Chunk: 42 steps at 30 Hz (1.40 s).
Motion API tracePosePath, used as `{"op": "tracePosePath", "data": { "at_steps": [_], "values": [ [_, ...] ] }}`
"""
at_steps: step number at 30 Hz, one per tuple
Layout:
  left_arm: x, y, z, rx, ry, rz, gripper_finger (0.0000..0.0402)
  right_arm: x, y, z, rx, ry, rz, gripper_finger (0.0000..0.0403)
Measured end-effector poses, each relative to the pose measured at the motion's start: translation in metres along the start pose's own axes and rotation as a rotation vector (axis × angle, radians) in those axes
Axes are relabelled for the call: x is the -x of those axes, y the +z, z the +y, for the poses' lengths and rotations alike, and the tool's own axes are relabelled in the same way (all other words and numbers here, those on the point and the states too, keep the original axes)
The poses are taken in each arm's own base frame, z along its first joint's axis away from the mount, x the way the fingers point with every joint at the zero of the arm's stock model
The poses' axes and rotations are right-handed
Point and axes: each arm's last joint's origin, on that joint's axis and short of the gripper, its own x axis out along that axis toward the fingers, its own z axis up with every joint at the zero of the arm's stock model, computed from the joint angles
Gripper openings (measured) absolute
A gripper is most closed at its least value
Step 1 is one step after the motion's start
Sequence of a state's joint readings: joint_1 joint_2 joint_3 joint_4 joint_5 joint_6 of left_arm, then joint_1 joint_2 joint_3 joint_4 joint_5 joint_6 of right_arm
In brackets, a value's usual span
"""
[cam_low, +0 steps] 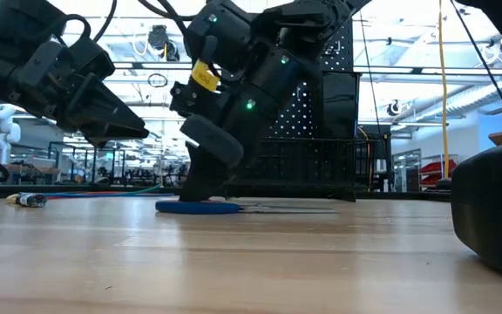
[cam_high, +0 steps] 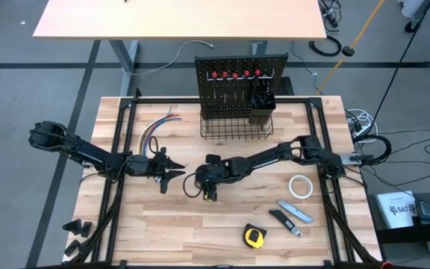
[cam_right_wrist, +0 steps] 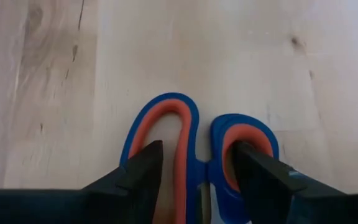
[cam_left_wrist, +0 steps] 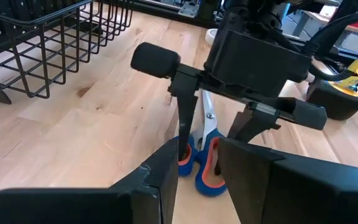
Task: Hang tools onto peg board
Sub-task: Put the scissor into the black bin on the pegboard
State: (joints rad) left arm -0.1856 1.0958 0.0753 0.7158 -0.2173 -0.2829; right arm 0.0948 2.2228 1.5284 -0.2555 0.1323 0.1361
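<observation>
Pale wooden tabletop (cam_high: 222, 224) fills the high view, with the peg board (cam_high: 241, 86) upright at twelve o'clock. The right arm reaches from three o'clock to the table's middle, wrist bent down, and the right gripper (cam_right_wrist: 194, 163) stands over the scissors (cam_right_wrist: 194, 146), which lie flat there. Its jaws are parted, one fingertip set in each handle loop, clamping nothing. The left gripper (cam_high: 172, 170) hovers just beside at nine o'clock, jaws partly apart and empty. The blades reach out in the open past the right gripper's fingers. In the high view the scissors cannot be made out, so which way their long axis runs is unclear.
</observation>
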Motion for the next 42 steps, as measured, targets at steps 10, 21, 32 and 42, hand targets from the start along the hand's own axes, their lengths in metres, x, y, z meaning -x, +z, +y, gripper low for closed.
{"op": "tracePosePath", "data": {
  "at_steps": [10,21,32,42],
  "values": [
    [0.000,-0.001,0.000,-0.001,0.002,0.006,0.0121,-0.019,-0.014,-0.003,-0.035,-0.012,0.074,0.0122],
    [0.000,0.000,0.000,-0.001,0.001,0.004,0.0121,-0.005,-0.007,-0.007,-0.091,-0.021,0.056,0.0099],
    [0.002,0.018,-0.007,0.106,-0.133,-0.169,0.0121,0.070,0.032,-0.004,-0.028,-0.024,-0.122,0.0086],
    [0.002,0.019,-0.008,0.380,-0.075,-0.207,0.0121,0.116,0.047,0.004,0.017,-0.155,-0.259,0.0084]
  ]
}}
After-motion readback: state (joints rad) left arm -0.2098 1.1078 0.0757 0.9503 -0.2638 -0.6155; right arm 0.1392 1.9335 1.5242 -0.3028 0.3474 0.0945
